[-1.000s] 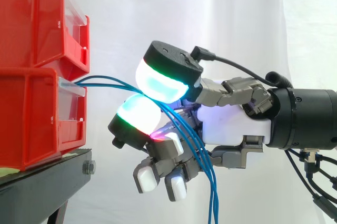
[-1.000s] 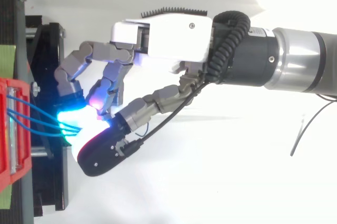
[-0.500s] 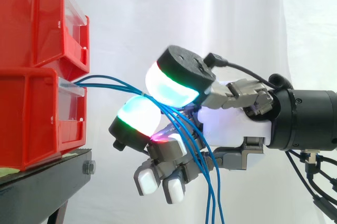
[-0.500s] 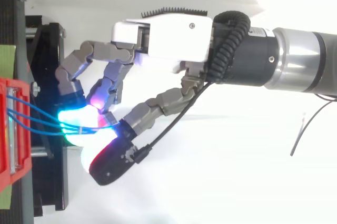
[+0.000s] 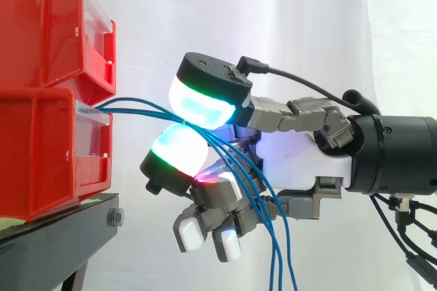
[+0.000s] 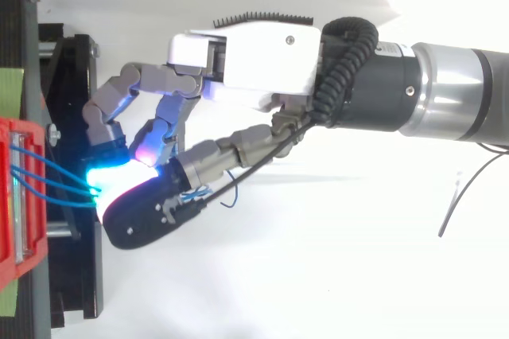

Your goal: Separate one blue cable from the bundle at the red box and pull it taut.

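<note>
— From the side, where is the hand (image 5: 300, 164)?

— It comes in from the right and hangs in the air off the right edge of the stand (image 5: 61, 236), level with the lower bin (image 5: 41, 154). The upper bin (image 5: 48, 24) sits on top of that one, its lip jutting a bit further right.

— And the cables (image 5: 136, 105)?

— Several blue ones leave the clear front of the lower bin. They cross the gap in a shallow bow, not straight. Then they pass between two big glowing pads (image 5: 201, 103), one above the other, pressed together on them. So it pinches the bundle, not one strand.

— Past the pinch?

— They run down across the palm and hang off the bottom edge. The other fingers curl down below the palm.

— Room to move?

— A bare gap between bin front and pads, crossed only by cable. There is open air under the hand, and the curtain (image 5: 273, 18) lies behind.

— From the top?

— The bin (image 6: 9, 196) sits at the left edge of the stand (image 6: 75, 100). The cables (image 6: 52, 178) fan from its front toward the cyan glow at the fingertips. The hand (image 6: 254, 56) reaches left, and its tips lie over the stand's right edge. A small blue loop shows beside the dark thumb.

— Space there?

— White open ground right of the stand, above and below the arm.
</note>
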Available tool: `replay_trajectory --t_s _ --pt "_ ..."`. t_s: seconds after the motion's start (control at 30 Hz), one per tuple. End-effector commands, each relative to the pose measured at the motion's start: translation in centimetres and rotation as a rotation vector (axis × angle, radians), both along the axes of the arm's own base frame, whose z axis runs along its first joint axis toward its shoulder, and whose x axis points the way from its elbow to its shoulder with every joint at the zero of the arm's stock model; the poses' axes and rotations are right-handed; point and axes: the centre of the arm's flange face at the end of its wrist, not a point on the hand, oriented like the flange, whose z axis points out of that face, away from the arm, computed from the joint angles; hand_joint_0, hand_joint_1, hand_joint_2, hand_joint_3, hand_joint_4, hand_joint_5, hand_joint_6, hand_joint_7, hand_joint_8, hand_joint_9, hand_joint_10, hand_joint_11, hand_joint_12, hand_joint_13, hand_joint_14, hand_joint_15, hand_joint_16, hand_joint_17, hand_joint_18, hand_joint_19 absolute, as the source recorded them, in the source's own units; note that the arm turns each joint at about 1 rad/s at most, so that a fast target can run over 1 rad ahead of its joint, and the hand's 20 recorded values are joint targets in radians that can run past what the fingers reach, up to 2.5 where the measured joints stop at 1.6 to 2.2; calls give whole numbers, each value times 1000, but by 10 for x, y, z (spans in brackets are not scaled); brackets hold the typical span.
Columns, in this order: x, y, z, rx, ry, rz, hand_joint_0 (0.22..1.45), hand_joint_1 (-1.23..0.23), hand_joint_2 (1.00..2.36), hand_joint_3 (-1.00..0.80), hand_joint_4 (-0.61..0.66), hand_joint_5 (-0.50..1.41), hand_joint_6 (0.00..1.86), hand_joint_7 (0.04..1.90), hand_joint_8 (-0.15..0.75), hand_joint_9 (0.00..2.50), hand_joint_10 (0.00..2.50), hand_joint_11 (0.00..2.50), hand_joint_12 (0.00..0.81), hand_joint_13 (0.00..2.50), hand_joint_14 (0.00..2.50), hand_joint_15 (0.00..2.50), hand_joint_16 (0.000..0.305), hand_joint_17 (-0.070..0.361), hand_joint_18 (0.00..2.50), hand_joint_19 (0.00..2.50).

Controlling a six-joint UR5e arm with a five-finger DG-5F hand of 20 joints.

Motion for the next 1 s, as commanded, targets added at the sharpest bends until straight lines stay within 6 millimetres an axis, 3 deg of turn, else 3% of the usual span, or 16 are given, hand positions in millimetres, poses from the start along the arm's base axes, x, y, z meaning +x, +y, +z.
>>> replay_trajectory --t_s 0.0,0.37,0.53,0.7,0.97 --pt "0 0 0 0 -1 0 652 -796 1015 -264 115 -173 917 1137 351 1169 20 1267 411 886 20 608 52 117 935 766" --pt "0 0 -1 -1 4 0 752 -904 1007 -407 23 -180 928 1138 346 1080 19 1219 392 831 23 576 50 113 899 697" --pt "0 1 0 -2 -1 1 783 -906 1000 -500 41 -181 932 1114 344 1079 18 1218 387 837 20 574 50 112 909 689" --pt "0 0 -1 0 -1 0 701 -863 1000 -500 97 -175 930 1064 351 1098 19 1238 388 850 22 579 50 113 918 699" --pt "0 1 0 0 1 1 533 -671 1000 -500 154 -169 897 1054 381 1116 18 1215 423 873 21 595 55 124 951 748"
